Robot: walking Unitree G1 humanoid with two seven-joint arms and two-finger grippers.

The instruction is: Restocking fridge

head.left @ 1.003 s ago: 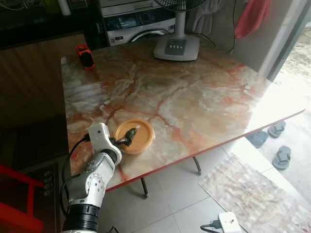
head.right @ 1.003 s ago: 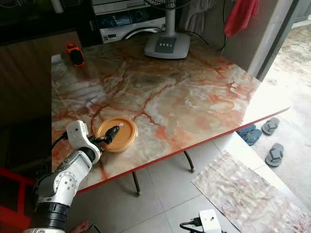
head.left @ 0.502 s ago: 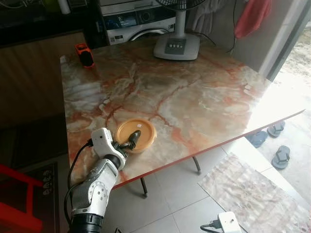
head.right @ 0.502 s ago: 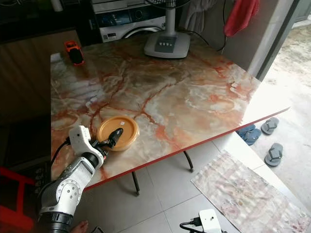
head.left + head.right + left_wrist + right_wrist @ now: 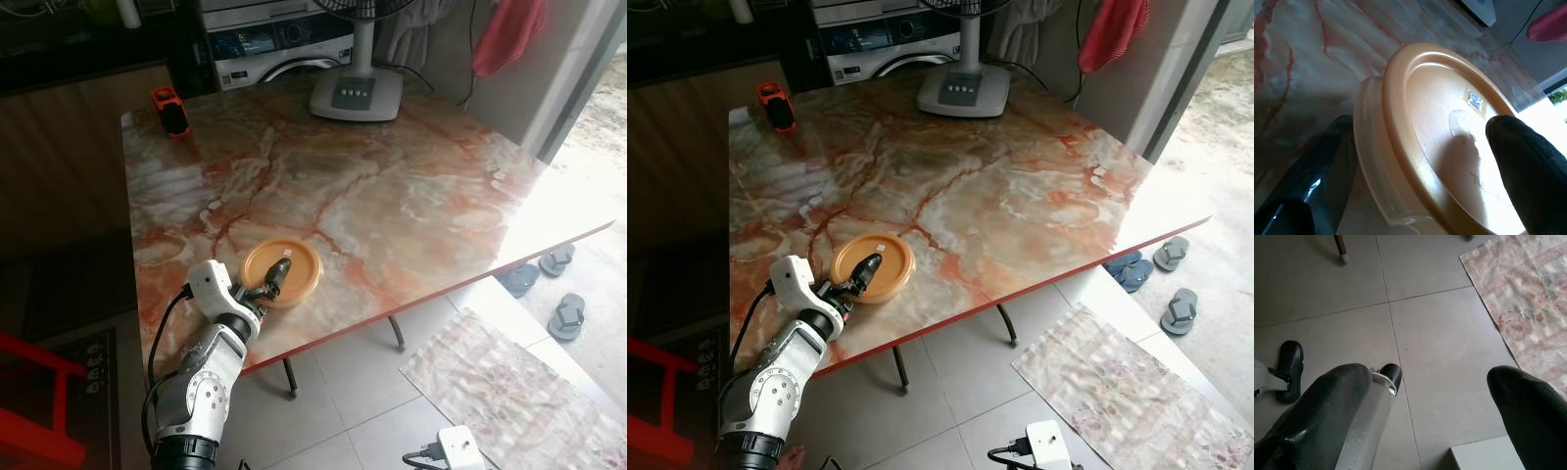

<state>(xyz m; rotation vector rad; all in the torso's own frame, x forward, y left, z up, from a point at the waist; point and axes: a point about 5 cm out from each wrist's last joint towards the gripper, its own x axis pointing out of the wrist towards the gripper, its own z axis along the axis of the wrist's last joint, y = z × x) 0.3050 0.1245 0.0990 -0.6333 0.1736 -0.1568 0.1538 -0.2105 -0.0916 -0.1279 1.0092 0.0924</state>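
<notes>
A: How many things did we count on the table (image 5: 392, 196)?

B: Three. One round orange container (image 5: 282, 273) near the front left corner, one fan base (image 5: 357, 95) at the far edge, and one small orange-and-black object (image 5: 169, 112) at the far left corner. We could not tell what that last one was.

A: And on the floor?

B: We saw one patterned mat (image 5: 509, 392) on the tiles, four sandals (image 5: 568, 315) beyond the table's right corner, and one white power strip (image 5: 460, 448) at the bottom of the head view. One red cloth (image 5: 507, 34) hung behind the table.

A: Where was the left gripper (image 5: 271, 281)?

B: At the container. Our left arm (image 5: 201, 377) rose from below the table edge, bent at the wrist, and reached forward over the front edge. In the wrist view, one black finger (image 5: 1528, 171) lay over the container's lid and the other finger (image 5: 1312, 176) sat outside its side wall, so the rim was between them. The fingers were spread about as wide as that rim; we could not tell whether they were pressing on it.

A: Was the container lifted?

B: It sat on the tabletop, lid on, with a small sticker on the lid.

A: The right gripper (image 5: 1425, 406)?

B: It hung idle, pointing at the tiled floor, its fingers (image 5: 1528, 406) wide apart with nothing between them.
</notes>
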